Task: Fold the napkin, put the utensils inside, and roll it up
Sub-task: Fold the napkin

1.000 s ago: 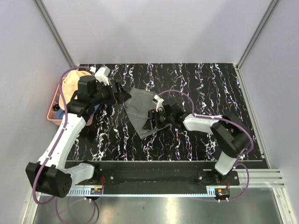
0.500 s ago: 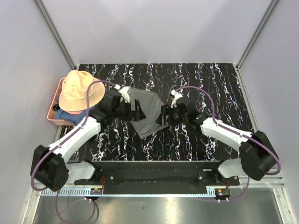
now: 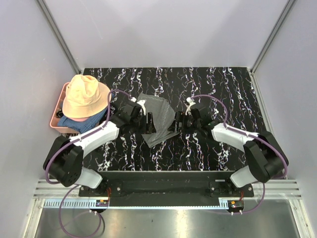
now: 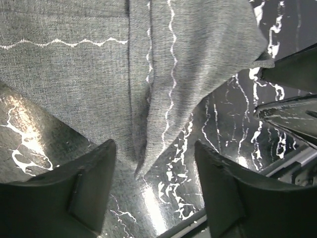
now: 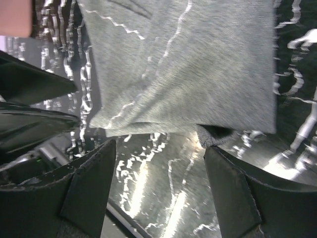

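The grey napkin [image 3: 158,118] lies crumpled and partly folded on the black marbled table, between my two grippers. My left gripper [image 3: 148,122] is at its left edge, jaws apart. In the left wrist view a pointed fold of the napkin [image 4: 148,69] hangs down between the fingers [image 4: 91,181] without being pinched. My right gripper [image 3: 175,126] is at the napkin's right edge and open. The right wrist view shows the napkin's [image 5: 198,64] hem just beyond the fingertips [image 5: 233,188], and bare table between them. The utensils are out of view.
A peach floppy hat [image 3: 85,96] sits on a blue cloth [image 3: 74,122] in a pink tray [image 3: 54,122] at the table's left edge. Grey walls enclose the table on three sides. Each wrist view shows the other gripper's dark fingers [image 4: 292,99] close by.
My left arm has come down at the napkin's left edge, and its jaws have narrowed. My right gripper has drawn back right off the napkin and opened wider.
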{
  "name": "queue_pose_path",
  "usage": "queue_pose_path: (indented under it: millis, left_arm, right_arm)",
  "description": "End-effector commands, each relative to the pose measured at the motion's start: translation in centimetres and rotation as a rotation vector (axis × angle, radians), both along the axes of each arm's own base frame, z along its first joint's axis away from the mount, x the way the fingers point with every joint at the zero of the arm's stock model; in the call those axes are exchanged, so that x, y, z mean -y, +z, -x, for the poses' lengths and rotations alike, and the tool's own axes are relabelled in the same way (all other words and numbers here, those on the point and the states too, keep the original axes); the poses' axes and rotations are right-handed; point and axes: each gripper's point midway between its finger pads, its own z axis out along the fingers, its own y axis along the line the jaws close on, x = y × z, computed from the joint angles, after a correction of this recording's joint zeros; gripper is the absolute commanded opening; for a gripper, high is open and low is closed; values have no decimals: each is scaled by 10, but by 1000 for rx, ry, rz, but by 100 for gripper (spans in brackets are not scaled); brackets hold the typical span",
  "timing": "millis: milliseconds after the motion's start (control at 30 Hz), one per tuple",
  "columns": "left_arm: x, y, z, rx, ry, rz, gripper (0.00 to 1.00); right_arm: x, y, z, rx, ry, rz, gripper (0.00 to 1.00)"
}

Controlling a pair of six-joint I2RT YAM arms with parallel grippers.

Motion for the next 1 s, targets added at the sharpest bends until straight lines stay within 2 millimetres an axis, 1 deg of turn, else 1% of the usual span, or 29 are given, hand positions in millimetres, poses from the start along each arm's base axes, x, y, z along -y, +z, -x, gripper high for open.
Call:
queue_pose_path:
  millis: [0, 100, 400, 533, 667, 700, 767, 800, 900, 933, 967]
  left_arm:
    - [-2, -10, -4, 17, 23, -17, 65]
    - [-1, -14, 0, 1, 10, -12, 61]
    - [3, -31, 13, -51, -21, -21, 61]
    - [3, -37, 16, -69, -26, -20, 59]
    - [5, -39, 16, -74, -26, -14, 54]
    - [6, -40, 17, -76, -28, -12, 51]
    - [7, -40, 17, -80, -31, -6, 46]
    - [7, -41, 18, -84, -32, -6, 40]
    - [7, -44, 20, -92, -33, -2, 29]
    - [7, -46, 21, -95, -33, 0, 22]
    - [7, -46, 21, -94, -33, -1, 20]
  right_arm:
    - [-19, 5, -1, -25, 34, -114, 80]
    - [-21, 3, -3, -35, 26, -120, 80]
    - [-19, 3, -5, -29, 4, -113, 80]
    - [-16, 3, -13, -15, -39, -107, 80]
    - [-7, -1, -22, -1, -116, -76, 80]
    - [-4, -4, -23, -7, -136, -67, 80]
    - [1, -8, -27, -5, -174, -52, 80]
    - [3, -11, -27, -13, -191, -47, 80]
    - [9, -18, -28, -18, -239, -33, 80]
    - [12, -21, -30, -19, -256, -26, 80]
    - [13, -22, -31, -21, -263, -24, 80]
